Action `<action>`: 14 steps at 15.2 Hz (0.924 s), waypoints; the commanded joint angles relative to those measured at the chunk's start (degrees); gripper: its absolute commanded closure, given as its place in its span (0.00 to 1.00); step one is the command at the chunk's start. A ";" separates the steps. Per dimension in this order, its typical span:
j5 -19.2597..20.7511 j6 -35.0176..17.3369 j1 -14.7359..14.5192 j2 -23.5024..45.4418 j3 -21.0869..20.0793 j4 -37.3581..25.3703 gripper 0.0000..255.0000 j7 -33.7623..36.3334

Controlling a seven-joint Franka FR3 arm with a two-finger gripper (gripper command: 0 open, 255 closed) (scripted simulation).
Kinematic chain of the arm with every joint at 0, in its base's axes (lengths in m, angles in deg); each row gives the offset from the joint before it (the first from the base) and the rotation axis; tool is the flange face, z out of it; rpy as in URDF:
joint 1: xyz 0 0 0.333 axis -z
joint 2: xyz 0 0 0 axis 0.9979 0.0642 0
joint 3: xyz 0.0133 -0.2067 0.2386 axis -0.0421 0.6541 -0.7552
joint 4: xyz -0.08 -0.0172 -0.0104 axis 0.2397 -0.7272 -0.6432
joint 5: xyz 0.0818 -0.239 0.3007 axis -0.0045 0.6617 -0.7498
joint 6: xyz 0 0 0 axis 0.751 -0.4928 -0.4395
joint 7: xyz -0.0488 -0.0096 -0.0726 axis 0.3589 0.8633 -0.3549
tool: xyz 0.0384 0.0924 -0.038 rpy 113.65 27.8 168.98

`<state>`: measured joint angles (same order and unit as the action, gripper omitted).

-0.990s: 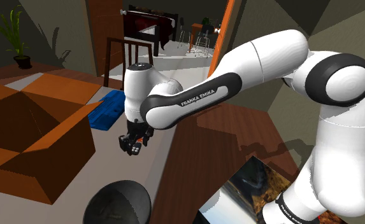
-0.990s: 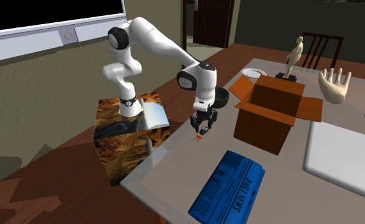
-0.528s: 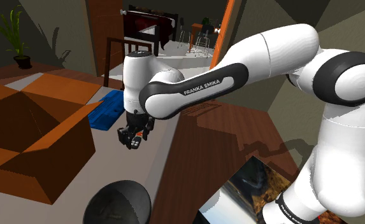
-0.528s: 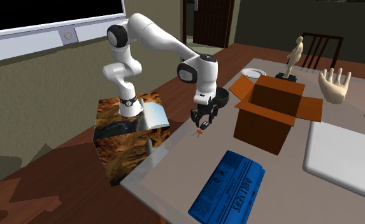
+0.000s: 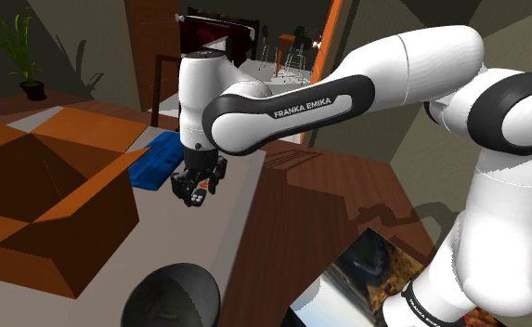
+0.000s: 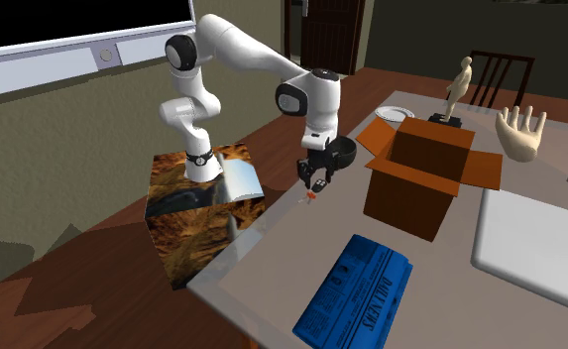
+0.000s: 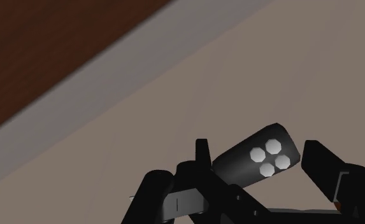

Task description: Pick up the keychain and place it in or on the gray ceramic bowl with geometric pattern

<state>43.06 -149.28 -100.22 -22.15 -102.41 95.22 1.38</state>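
My black gripper (image 5: pixel 194 189) hangs a little above the grey tabletop, shut on the keychain (image 7: pixel 257 156), a black fob with several round grey buttons. The fob sits clasped between the two fingers (image 7: pixel 203 156). A small orange piece of the keychain (image 6: pixel 311 195) dangles under the gripper (image 6: pixel 313 181). The bowl (image 5: pixel 171 295) is dark and round and stands at the table's near edge in the shoulder view. In the second exterior view the bowl (image 6: pixel 345 155) is just behind the hand, beside the cardboard box.
An open brown cardboard box (image 5: pixel 41 200) stands close to the gripper, at the shoulder view's left. A blue packet (image 6: pixel 356 292) lies on the table. A white slab (image 6: pixel 534 243), a hand model (image 6: pixel 519 134), a figurine (image 6: pixel 458 89) and a plate (image 6: pixel 396 114) stand farther off.
The gripper has risen from the tabletop with the keychain in it and has drifted slightly toward the bowl. The arm's forearm has lifted too.
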 commanded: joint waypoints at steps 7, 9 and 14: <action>-0.85 5.69 0.06 -1.53 -0.34 -4.29 1.00 -0.60; -1.00 7.14 0.03 -1.77 -0.40 -5.52 1.00 -0.71; -1.24 10.83 -0.10 -2.14 -0.54 -8.89 1.00 -0.91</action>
<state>41.90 -138.98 -100.33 -24.14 -102.92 86.70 0.52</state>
